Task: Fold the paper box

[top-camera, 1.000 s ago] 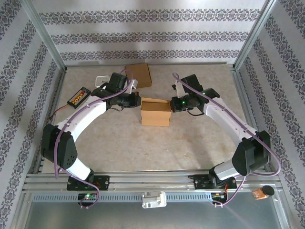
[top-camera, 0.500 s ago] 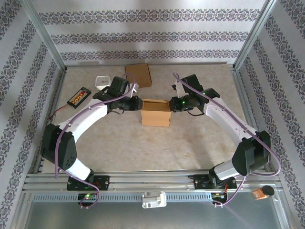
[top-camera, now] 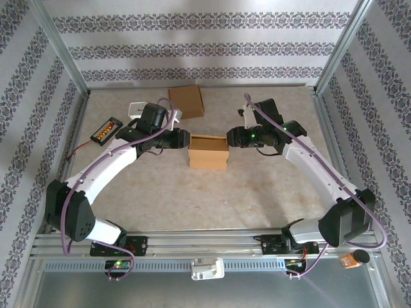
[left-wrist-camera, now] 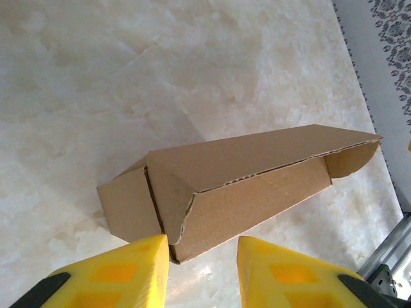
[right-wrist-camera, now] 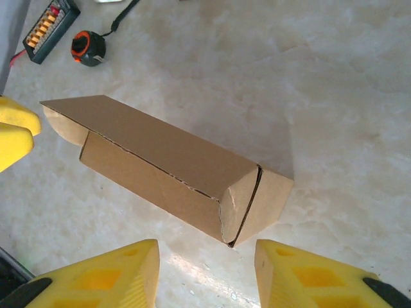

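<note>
The brown paper box [top-camera: 209, 152] stands in the middle of the table with its lid folded down over the front wall. My left gripper [top-camera: 183, 138] is at its left end and my right gripper [top-camera: 229, 138] at its right end. In the left wrist view the left gripper [left-wrist-camera: 202, 260] is open, and the box [left-wrist-camera: 244, 186] has its near corner right beside one yellow finger [left-wrist-camera: 128, 269]. In the right wrist view the right gripper [right-wrist-camera: 205, 266] is open, a little short of the box [right-wrist-camera: 160, 167]. A rounded side flap [right-wrist-camera: 61, 125] sticks out at the far end.
A flat piece of brown cardboard [top-camera: 186, 101] lies at the back. A white object [top-camera: 137, 108] and a black device with orange keys [top-camera: 106, 130] sit at the back left. A small round tape measure [right-wrist-camera: 87, 48] lies near them. Metal frame posts and patterned walls close in the table.
Both grippers have gone from shut to open and drawn slightly back from the box ends. The left arm swung outward. The box shifted a little to the left.
</note>
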